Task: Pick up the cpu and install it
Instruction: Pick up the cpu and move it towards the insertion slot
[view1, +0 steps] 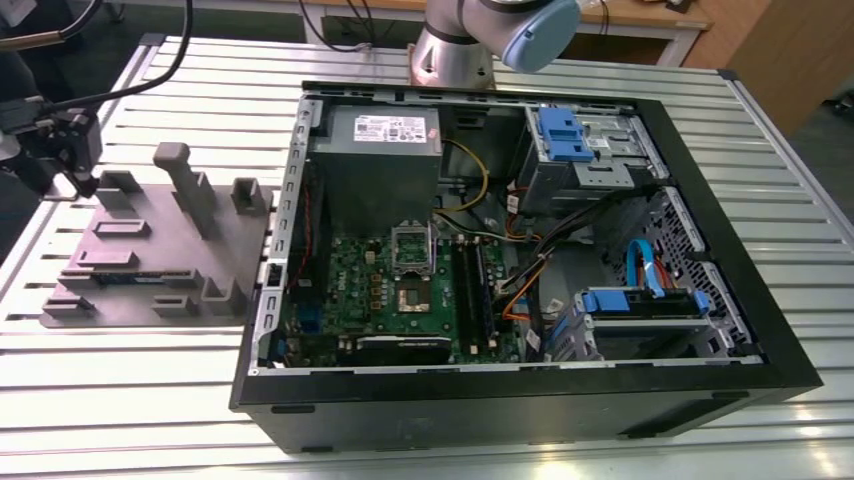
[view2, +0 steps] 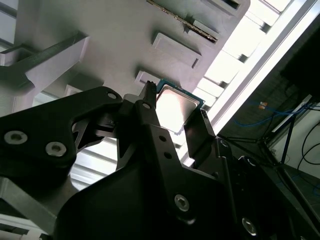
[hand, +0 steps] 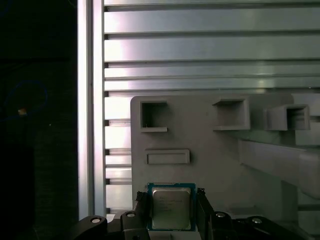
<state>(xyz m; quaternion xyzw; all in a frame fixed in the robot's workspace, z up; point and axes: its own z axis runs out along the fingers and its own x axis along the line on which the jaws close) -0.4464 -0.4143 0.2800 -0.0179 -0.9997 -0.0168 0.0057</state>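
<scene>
The cpu (hand: 171, 209) is a small square chip with a shiny metal top and a green rim; the second wrist view also shows the cpu (view2: 175, 106). It is held in the air by a corner of the grey tray (hand: 215, 165). My gripper (hand: 171, 201) has one black finger against each of two opposite edges of the chip, shut on it. The chip is off the tray. In the exterior view the gripper (view1: 78, 160) hangs over the far corner of the tray (view1: 147, 250), on the exterior view's left. The motherboard socket (view1: 411, 290) lies inside the open computer case (view1: 534, 385).
The tray carries several upright grey holders (view1: 180, 180) and recessed pockets (hand: 153, 116). It rests on a ribbed metal table (view1: 134, 390). Inside the case are a grey power supply (view1: 380, 150), blue drive brackets (view1: 563, 135) and loose cables (view1: 534, 270). The arm's base (view1: 454, 55) stands behind the case.
</scene>
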